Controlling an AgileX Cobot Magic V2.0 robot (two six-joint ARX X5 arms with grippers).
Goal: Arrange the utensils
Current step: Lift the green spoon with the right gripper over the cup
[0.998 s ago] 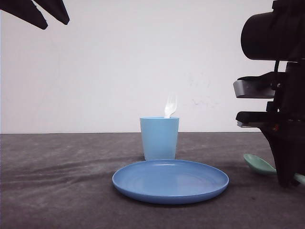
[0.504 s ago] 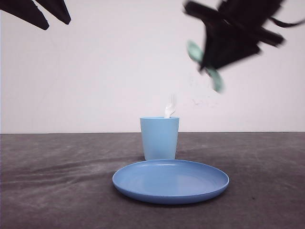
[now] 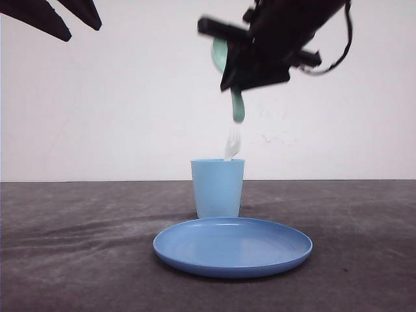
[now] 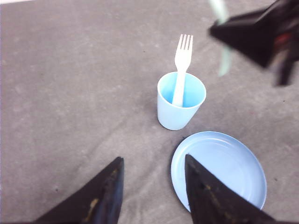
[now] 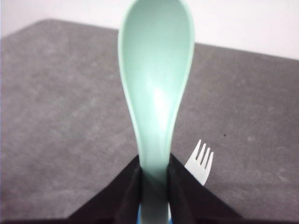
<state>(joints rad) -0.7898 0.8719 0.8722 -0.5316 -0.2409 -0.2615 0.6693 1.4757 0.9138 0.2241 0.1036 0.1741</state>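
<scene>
Mint-green plastic spoon (image 5: 156, 93), light and stiff, sits clamped by its handle in the right gripper (image 5: 154, 196) jaws, at 12 o'clock above the light blue cup (image 3: 218, 187), seemingly handle-down. Left gripper (image 4: 152, 189) jaws gape empty.

Mint-green spoon (image 5: 156, 93), white fork (image 4: 181, 65), light blue cup (image 3: 218, 188), blue plate (image 3: 286, 255), dark grey counter (image 3: 78, 247), black hands.

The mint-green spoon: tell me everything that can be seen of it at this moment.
The spoon is pale mint-green, smooth, glossy plastic with a long oval bowl narrowing into its handle. The right end effector is shut on the handle. In the front view it hangs in the air above the light blue cup, handle end pointing down near the white fork, touching neither.
</scene>
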